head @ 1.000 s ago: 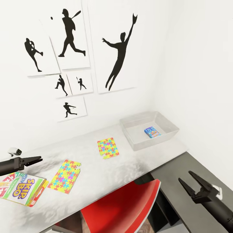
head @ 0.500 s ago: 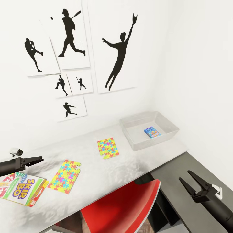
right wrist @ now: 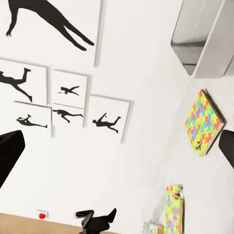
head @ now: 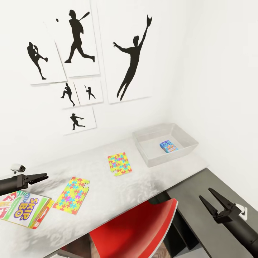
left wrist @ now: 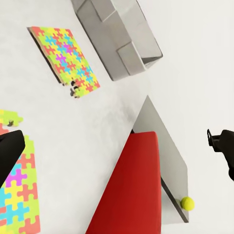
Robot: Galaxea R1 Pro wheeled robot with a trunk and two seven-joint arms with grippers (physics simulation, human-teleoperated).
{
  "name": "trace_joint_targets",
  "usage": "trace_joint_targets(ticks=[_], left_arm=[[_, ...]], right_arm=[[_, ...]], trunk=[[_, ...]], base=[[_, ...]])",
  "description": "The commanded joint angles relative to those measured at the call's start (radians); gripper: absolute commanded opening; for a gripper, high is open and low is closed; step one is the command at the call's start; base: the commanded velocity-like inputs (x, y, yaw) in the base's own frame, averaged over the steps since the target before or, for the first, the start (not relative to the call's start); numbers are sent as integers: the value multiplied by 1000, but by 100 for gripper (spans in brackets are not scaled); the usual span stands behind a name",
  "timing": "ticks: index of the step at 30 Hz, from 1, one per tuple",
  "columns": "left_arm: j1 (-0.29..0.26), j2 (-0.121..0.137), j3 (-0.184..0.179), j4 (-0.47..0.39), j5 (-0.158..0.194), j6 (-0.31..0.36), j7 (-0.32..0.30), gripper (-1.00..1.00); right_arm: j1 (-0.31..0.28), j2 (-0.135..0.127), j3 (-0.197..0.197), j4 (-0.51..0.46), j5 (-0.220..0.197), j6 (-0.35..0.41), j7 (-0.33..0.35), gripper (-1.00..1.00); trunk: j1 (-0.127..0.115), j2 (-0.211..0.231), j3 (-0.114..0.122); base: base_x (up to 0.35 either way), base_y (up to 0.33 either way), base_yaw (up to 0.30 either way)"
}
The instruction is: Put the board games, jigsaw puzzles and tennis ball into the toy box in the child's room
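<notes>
**Where our three cameras look**

From the head, we look down from high up over the table (head: 107, 186), the wall pictures (head: 80, 39) and the toy box (head: 165, 143). Our left wrist camera looks across the table toward the toy box (left wrist: 117, 39) and red chair (left wrist: 131, 190). Our right wrist camera faces the wall pictures (right wrist: 58, 90). All three see the puzzle (head: 119, 163) (left wrist: 63, 58) (right wrist: 204, 122) nearest the box.

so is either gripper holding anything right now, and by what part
Nothing is held. The left gripper hangs over the table beside the Skip-Bo box, and the right gripper is open over the dark desk section.
</notes>
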Motion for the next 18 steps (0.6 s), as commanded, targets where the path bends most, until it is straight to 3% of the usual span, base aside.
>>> trace_joint_targets(ticks=[1, 18], left_arm=[[-1, 0, 0, 0, 0, 11, -4, 100], [-1, -1, -1, 0, 0, 11, -4, 100]], right_arm=[[0, 0, -1, 0, -1, 5, 2, 100], [0, 6, 1, 0, -1, 2, 2, 100]], trunk=[[1, -2, -2], [1, -2, -1]], base=[[0, 0, 0], [0, 0, -1]])
